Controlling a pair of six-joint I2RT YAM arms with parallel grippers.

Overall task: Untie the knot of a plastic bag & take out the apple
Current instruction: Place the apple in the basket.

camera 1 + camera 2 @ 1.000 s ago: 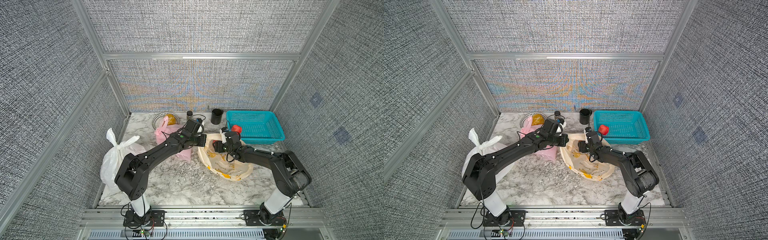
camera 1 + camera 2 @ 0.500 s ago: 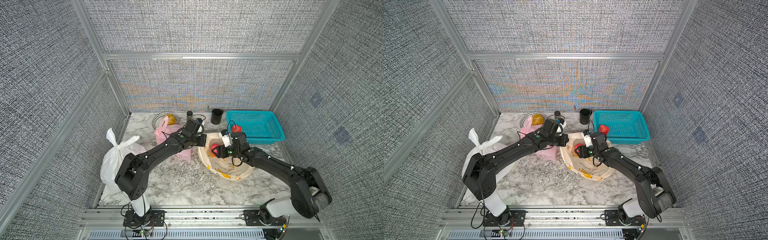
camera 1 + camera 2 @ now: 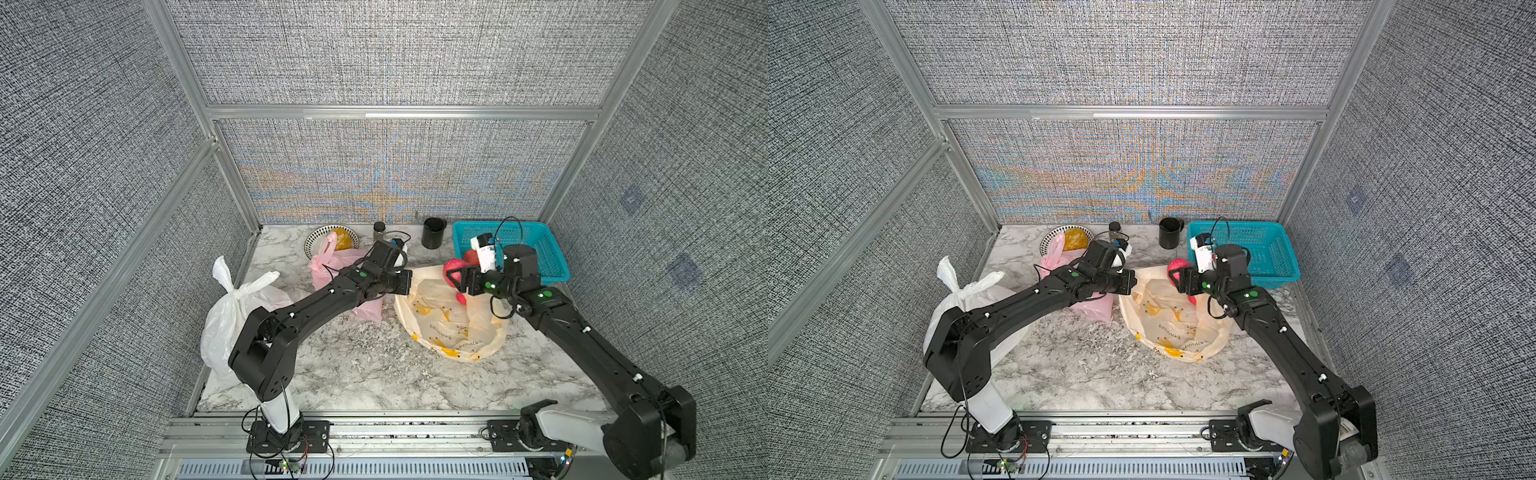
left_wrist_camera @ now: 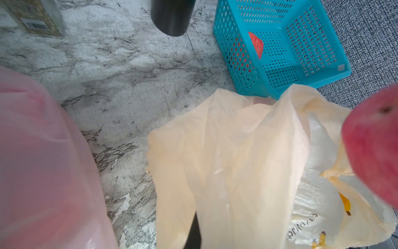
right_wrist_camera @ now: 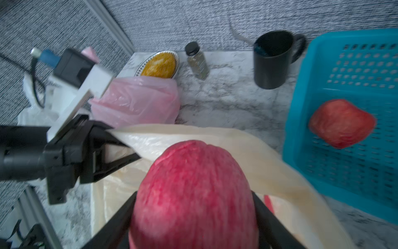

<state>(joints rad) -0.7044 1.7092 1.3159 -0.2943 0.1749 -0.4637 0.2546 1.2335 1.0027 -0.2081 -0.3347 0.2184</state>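
Red apple [image 3: 1178, 264] in right fingers [image 3: 1181, 278], yellow bag [image 3: 1177, 332] pinched by left fingers [image 3: 1128, 283]

Red apple [image 5: 193, 194], pink-streaked. Cream bag [image 3: 453, 328], yellow motifs, dark lettering. Pink bag [image 3: 322, 270]; white bag [image 3: 226, 316] at left. Turquoise perforated basket [image 3: 548, 249], second apple [image 5: 342, 122] inside, red. Black mug [image 3: 433, 235]. Black-striped white plate [image 3: 311, 241], far left. Grey-veined white marble tabletop [image 3: 353, 374].
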